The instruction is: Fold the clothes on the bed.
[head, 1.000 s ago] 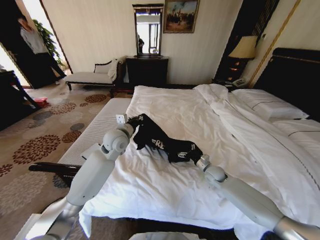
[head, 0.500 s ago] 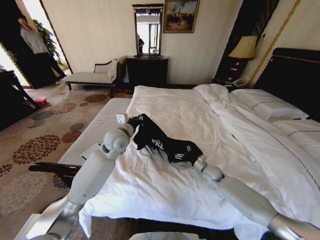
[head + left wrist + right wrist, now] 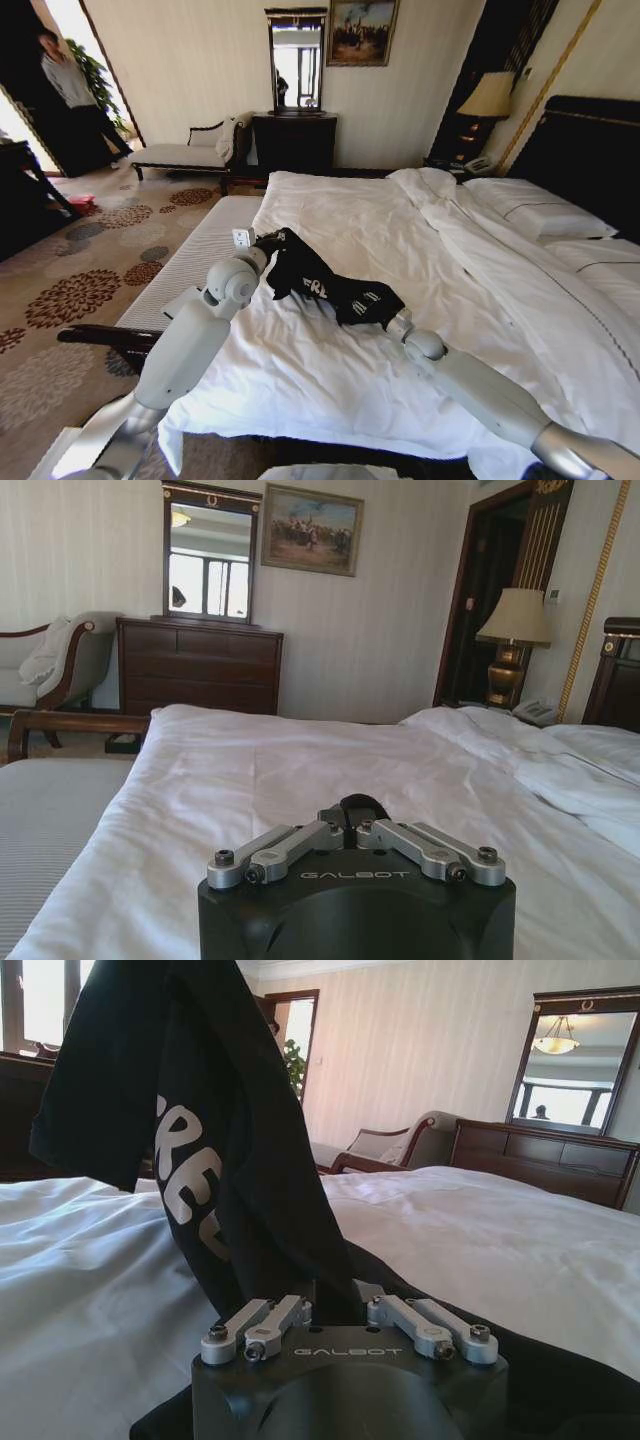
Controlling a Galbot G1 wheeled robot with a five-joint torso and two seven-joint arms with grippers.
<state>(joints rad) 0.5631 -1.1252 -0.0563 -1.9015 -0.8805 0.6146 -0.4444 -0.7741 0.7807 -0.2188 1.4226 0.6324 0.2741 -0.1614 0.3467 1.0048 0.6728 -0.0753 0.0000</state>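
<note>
The head view looks down and forward from above both arms onto the large white-sheeted bed [image 3: 400,250]. Each wrist view sits low, just behind its own claw, skimming the sheets. All three share the dark wooden dresser [image 3: 293,142] [image 3: 198,670] [image 3: 545,1160] under the framed wall mirror [image 3: 297,60] [image 3: 208,580] [image 3: 575,1065].

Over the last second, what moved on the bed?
The right gripper, closing on the black short-sleeved T-shirt with white lettering, drew its end of the shirt slightly back toward the robot and to its left, bunching the fabric. The left gripper stayed at the shirt's other end; its fingers are shut. The large bed with white sheets is unchanged.
</note>
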